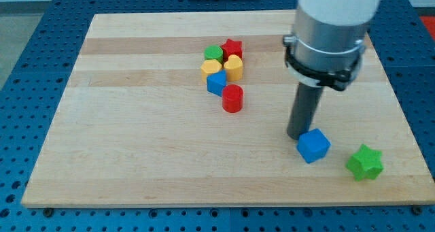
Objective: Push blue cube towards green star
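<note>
The blue cube (313, 145) lies on the wooden board (136, 150) toward the view's lower right. The green star (365, 162) lies to its right and slightly lower, a small gap apart. My tip (297, 135) rests on the board just left of the blue cube's upper left side, touching or nearly touching it. The dark rod rises from there to the arm's white and grey body at the view's top right.
A cluster of blocks sits at the board's upper middle: a red star (233, 48), a green block (215, 54), a yellow block (233, 68), another yellow block (211, 69), a second blue block (216, 83) and a red cylinder (232, 98).
</note>
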Available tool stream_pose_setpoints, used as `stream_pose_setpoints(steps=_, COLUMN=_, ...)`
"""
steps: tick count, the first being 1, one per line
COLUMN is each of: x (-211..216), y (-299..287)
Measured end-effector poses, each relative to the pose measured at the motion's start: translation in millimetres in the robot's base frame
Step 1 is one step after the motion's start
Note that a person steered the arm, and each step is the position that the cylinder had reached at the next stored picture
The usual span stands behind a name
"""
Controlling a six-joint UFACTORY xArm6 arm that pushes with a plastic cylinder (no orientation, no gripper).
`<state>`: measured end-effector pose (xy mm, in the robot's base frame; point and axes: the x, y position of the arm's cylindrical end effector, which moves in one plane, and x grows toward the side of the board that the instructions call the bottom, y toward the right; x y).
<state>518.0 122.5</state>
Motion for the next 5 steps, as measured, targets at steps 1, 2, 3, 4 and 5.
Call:
stream_pose_setpoints(steps=1, x=2, y=14)
stream_pose_setpoints(steps=2, x=2, y=14)
stream_pose_setpoints(steps=3, x=3, y=16)
stream_pose_setpoints(steps=4, x=-14, y=16)
stream_pose_setpoints(steps=5, x=-50, y=16)
